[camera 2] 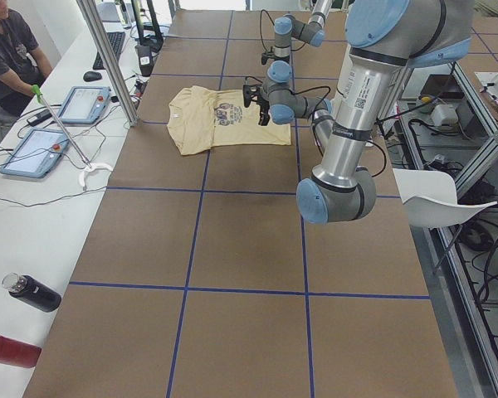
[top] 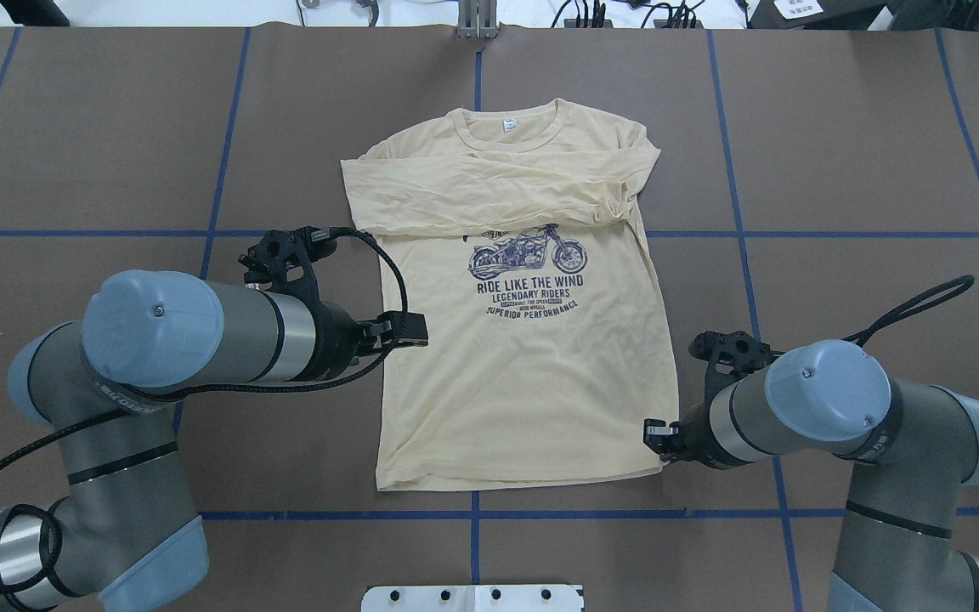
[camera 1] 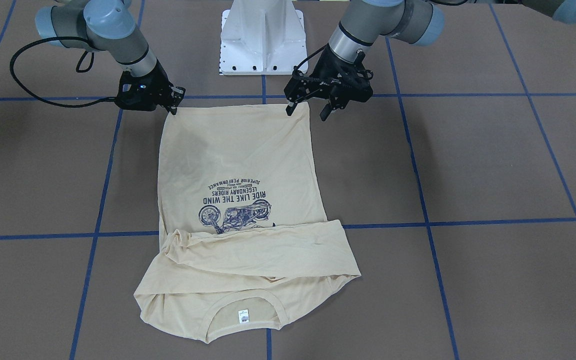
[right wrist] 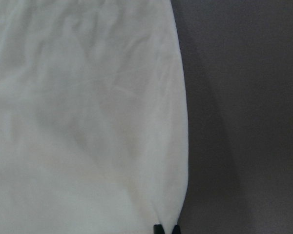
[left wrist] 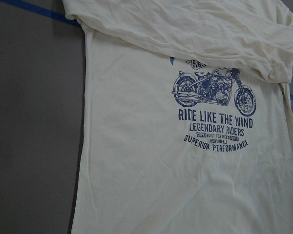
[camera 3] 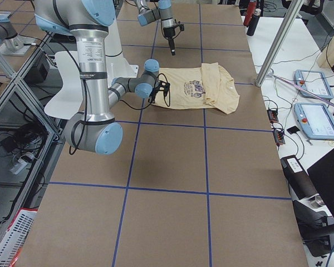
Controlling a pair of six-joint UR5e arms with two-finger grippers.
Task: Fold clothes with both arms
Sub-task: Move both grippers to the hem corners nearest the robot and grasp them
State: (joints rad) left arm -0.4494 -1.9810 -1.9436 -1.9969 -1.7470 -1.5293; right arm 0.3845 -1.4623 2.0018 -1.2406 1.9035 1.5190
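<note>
Cream T-shirt [top: 523, 382] flat, sleeves [top: 498, 191] folded across

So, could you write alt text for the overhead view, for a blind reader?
A cream shirt lies print up on a brown table, sleeves folded across the chest. The right fingers are at its near right hem corner; the left fingers hover at its left edge.

Brown table [top: 99, 127] gridded with blue tape lines [top: 73, 231]; white side bench [camera 2: 25, 249] carrying control tablets [camera 2: 85, 104].
</note>
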